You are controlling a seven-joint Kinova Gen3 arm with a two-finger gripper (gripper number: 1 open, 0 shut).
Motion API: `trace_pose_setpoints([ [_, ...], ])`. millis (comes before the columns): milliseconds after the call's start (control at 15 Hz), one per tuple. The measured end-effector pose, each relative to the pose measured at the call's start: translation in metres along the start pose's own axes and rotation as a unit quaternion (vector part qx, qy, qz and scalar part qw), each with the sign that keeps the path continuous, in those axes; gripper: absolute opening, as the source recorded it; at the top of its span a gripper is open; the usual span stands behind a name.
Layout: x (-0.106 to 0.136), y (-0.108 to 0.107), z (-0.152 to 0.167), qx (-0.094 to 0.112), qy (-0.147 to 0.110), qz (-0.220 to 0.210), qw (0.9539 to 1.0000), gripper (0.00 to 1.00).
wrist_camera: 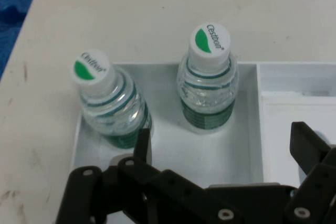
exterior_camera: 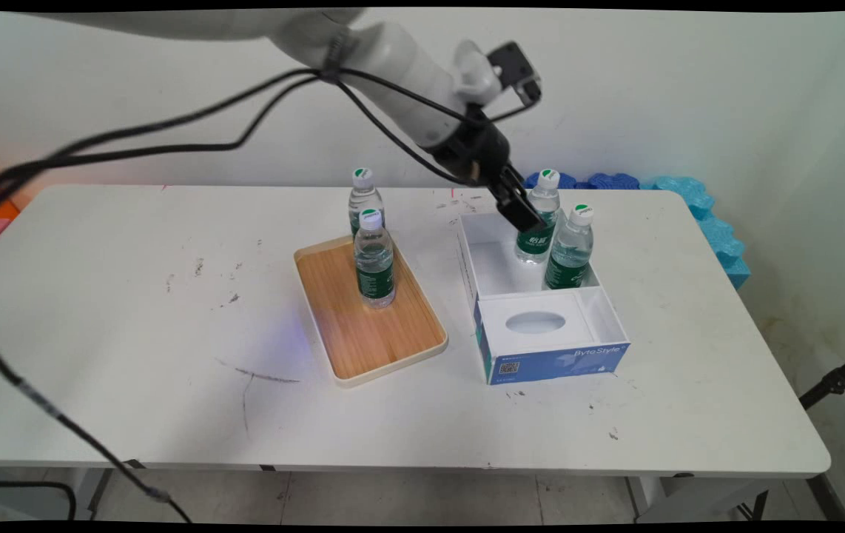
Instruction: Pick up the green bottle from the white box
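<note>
Hovering over boxed bottles [wrist_camera: 207,80], fingers [wrist_camera: 143,142] apart

two capped water bottles [exterior_camera: 539,222] [exterior_camera: 570,248] upright in white box [exterior_camera: 600,311]

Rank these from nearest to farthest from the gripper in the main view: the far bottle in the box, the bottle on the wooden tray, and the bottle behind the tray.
1. Far bottle in the box, right beside the gripper.
2. Bottle behind the tray, off to the gripper's left near the table's back.
3. Bottle on the wooden tray, left and nearer the camera; close to number two, but slightly farther.
</note>
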Motion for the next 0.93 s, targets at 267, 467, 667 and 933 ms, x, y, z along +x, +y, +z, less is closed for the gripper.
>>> trace_pose_setpoints([
  [267,0.005,-0.005,0.046,-0.014,-0.005,0.008,0.9999,1.00],
  [467,0.009,-0.007,0.073,-0.023,-0.006,0.011,0.9997,1.00],
  [667,0.011,-0.007,0.091,-0.029,-0.005,0.013,0.9995,1.00],
  [933,0.014,-0.006,0.112,-0.034,-0.004,0.016,0.9993,1.00],
])
